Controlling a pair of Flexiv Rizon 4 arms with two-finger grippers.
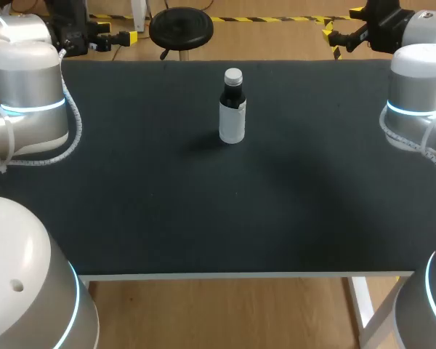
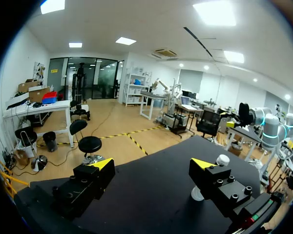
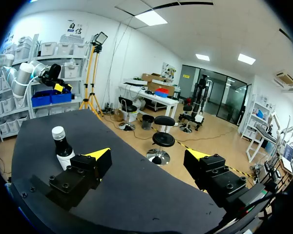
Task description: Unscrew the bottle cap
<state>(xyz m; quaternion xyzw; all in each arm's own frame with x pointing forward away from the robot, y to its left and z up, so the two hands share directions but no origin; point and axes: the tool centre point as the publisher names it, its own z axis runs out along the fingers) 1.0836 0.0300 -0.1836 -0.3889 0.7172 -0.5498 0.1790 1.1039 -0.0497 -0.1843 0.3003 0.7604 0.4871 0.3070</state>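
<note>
Dark white-labelled bottle (image 1: 232,120), white cap (image 1: 233,75) fitted, upright on black counter (image 1: 167,211); left pincer (image 2: 154,165), right pincer (image 3: 147,155) both wide.

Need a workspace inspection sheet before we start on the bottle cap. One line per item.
Surface: black table, flat.
Job's things: bottle upright at the far middle; white cap on.
Clutter: nothing seen.
Grippers: left gripper and right gripper both open, nothing between the fingers.
Cables: wrapped cable on the left arm, second cable on the right arm, both away from the bottle.
Surroundings: black stool and floor tape beyond the table.
</note>
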